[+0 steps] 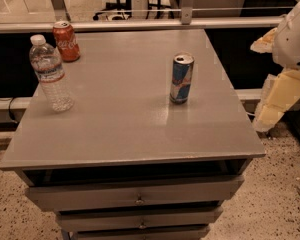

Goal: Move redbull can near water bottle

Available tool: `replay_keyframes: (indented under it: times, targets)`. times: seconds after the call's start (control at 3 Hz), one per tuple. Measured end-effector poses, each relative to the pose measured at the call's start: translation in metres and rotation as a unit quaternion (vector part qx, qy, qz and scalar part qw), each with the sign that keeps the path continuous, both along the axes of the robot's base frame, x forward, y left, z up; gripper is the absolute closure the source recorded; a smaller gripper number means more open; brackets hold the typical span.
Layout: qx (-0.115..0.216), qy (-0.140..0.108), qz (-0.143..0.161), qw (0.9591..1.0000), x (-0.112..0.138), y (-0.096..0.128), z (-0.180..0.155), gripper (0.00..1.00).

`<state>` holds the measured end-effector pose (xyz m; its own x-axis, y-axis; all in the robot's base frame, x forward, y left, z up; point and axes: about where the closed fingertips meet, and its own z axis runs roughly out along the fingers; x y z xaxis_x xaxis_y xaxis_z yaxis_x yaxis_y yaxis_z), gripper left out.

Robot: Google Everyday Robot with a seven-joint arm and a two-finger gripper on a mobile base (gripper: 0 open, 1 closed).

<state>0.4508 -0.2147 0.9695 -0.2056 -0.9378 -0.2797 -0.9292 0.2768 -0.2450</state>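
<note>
The redbull can (pixel 181 78) stands upright on the grey table top (pixel 125 129), right of the middle. The water bottle (pixel 50 73) stands upright near the table's left edge, far to the left of the can. My gripper (pixel 279 100) is the cream-coloured part of the white arm at the right edge of the view. It hangs beyond the table's right edge, well to the right of the can, and touches nothing.
A red cola can (pixel 66 41) stands at the back left corner, just behind the water bottle. The table is a cabinet with drawers (pixel 138 196) below its front edge. A rail (pixel 140 24) runs behind the table.
</note>
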Motion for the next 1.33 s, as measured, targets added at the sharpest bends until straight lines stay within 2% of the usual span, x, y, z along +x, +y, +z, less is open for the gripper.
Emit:
replay_keyframes:
  times: [0.33, 0.67, 1.0, 1.33]
  targets:
    - [0.102, -0.01, 0.006, 0.9947, 0.053, 0.008, -0.029, 0.0]
    - [0.182, -0.011, 0.004, 0.9831, 0.093, 0.019, -0.049, 0.0]
    - [0.268, -0.01, 0.012, 0.9632, 0.128, 0.042, -0.069, 0.0]
    - [0.375, -0.011, 0.041, 0.9262, 0.153, 0.079, -0.085, 0.0]
